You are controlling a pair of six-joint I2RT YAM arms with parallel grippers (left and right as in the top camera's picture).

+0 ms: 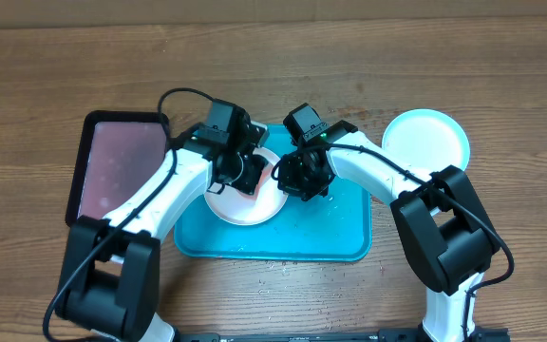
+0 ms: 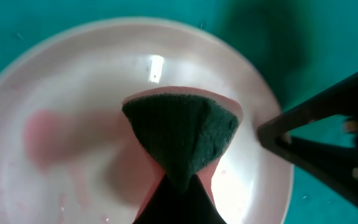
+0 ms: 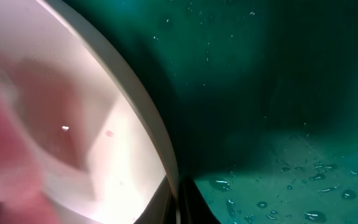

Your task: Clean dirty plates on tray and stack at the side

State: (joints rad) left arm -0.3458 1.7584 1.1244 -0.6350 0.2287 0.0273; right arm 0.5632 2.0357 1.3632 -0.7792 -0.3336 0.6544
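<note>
The white plate (image 1: 246,207) lies on the turquoise tray (image 1: 340,228), its centre smeared pinkish red. My left gripper (image 1: 248,175) is shut on a dark green sponge (image 2: 180,132) and presses it onto the white plate (image 2: 73,81). My right gripper (image 1: 289,177) is shut on the plate's right rim (image 3: 166,163), its fingers (image 3: 176,202) pinching the edge over the wet tray (image 3: 260,93). One of its fingers shows in the left wrist view (image 2: 328,146). The light blue plate (image 1: 426,141) lies on the table at the right. The yellow-green plate is out of view.
A smaller black-rimmed tray with a pinkish inside (image 1: 120,166) lies to the left of the turquoise tray. Water drops lie on the turquoise tray and on the table at its front edge (image 1: 283,268).
</note>
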